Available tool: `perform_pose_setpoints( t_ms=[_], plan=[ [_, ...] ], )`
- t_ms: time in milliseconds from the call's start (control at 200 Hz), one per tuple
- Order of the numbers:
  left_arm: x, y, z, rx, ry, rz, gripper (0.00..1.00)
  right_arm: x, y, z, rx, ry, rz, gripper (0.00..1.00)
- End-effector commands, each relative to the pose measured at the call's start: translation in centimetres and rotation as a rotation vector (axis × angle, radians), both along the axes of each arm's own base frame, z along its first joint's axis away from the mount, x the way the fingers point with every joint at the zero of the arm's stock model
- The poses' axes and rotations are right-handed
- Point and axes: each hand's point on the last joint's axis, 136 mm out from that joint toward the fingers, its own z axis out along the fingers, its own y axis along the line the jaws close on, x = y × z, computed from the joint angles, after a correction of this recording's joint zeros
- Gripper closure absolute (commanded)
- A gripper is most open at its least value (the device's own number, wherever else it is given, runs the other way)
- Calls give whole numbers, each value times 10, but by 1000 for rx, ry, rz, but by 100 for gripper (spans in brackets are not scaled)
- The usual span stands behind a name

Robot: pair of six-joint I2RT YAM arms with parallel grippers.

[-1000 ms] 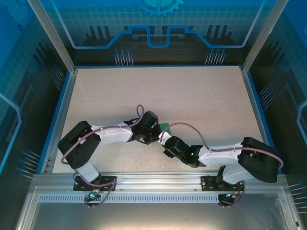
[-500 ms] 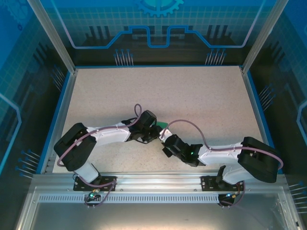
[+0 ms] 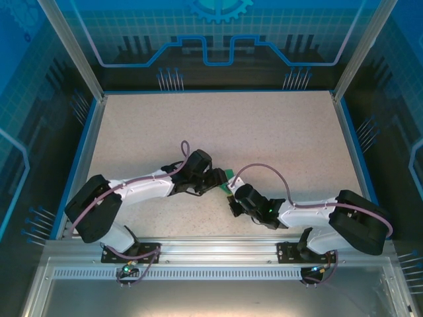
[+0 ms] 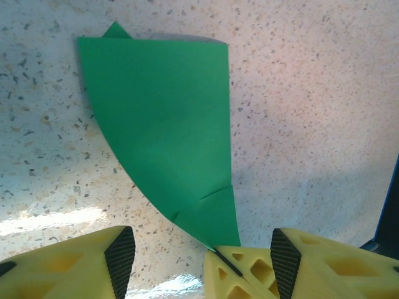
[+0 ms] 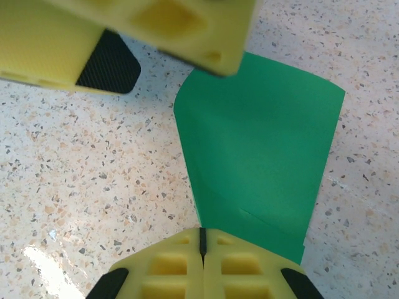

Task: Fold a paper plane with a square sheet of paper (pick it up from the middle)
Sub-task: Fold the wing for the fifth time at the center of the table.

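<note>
1. Currently folded green paper (image 4: 168,124) lies on table (image 4: 324,93), between both grippers.
2. Right gripper (image 5: 201,246) closed, pinching its narrow end; left gripper (image 4: 199,252) open, empty.
3. Judged light, floppy, crease-prone; grip layered edges.

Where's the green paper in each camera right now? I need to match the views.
Top external: green paper, a small sliver mid-picture, just above the right end effector.
Left wrist: upper middle, narrowing toward the bottom edge.
Right wrist: centre-right, narrowing toward the bottom edge.
Shared landmark: the right end effector, shut on the paper's narrow end, bottom centre in the left wrist view.
</note>
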Motion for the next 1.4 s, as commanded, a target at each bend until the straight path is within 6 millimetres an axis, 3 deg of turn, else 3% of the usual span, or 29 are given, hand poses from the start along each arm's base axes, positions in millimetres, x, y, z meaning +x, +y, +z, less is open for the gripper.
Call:
perform_pose_setpoints(
  t_ms=[0,200,385,575,755,1020,1165,1395],
  plan=[
    [-3,2,-7,-8,33,23,34,3,-2,6,50,-5,-23,100],
    [-6,5,-19,-14,83,70,27,4,-6,11,70,-33,-43,100],
    [-1,-13,-24,-70,122,66,28,4,-8,10,62,-38,-37,100],
    [3,-21,-33,-84,151,70,38,3,-7,10,58,-43,-20,99],
    [8,-26,-32,-71,146,51,54,1,-10,12,35,-50,-4,98],
    [11,-28,-30,-40,142,23,89,-5,-22,8,-55,-40,21,88],
    [12,-28,-26,-18,141,3,91,-8,-25,6,-118,-24,39,74],
    [11,-28,-26,2,152,-14,91,-3,-26,11,-198,-60,40,72]
  ],
)
